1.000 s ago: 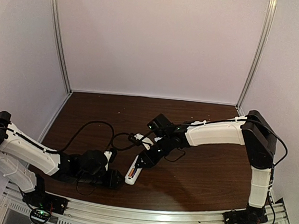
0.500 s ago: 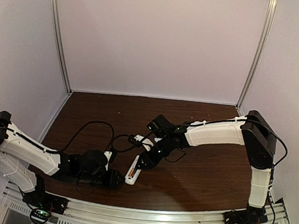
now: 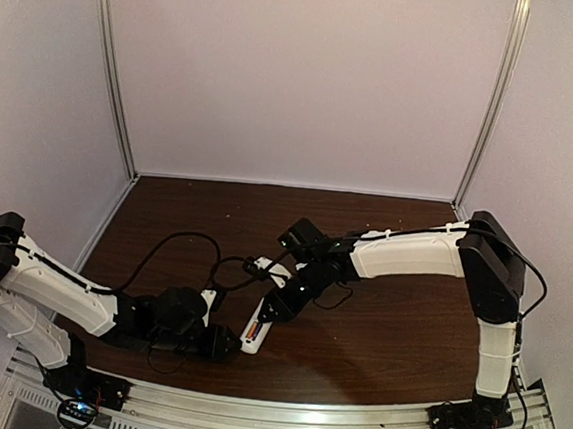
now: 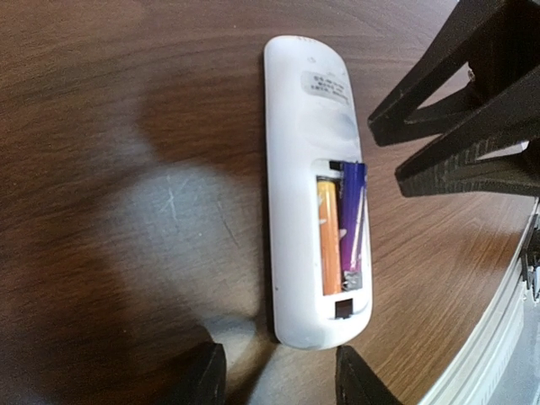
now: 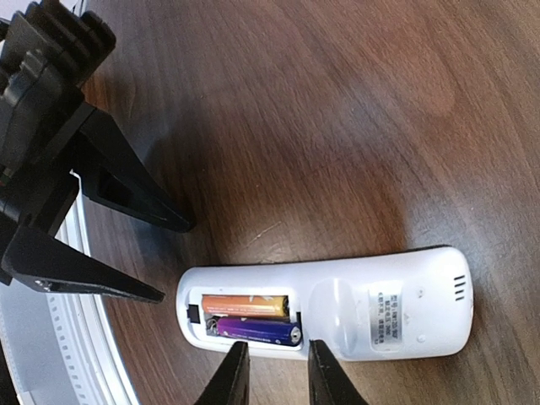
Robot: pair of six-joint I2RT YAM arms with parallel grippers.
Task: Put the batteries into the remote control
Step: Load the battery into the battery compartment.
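Remote control (image 5: 380, 308) lies back-up, long axis 3–9 o'clock in right wrist view, bay at 9, orange battery (image 5: 245, 304) and purple battery (image 5: 253, 331) inside. Right gripper (image 5: 276, 371) nearest, at bay's 6 o'clock, fingers slightly apart, empty. Left gripper (image 4: 283, 375) spread, empty, off bay end.

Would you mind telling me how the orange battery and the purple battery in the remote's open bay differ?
Colour: the orange battery is bright orange, the purple battery dark purple. Place: in the right wrist view the purple battery lies on the bay's side nearest the right tool, the orange battery on the far side. Both lie lengthwise, side by side, in the uncovered bay of the remote control.
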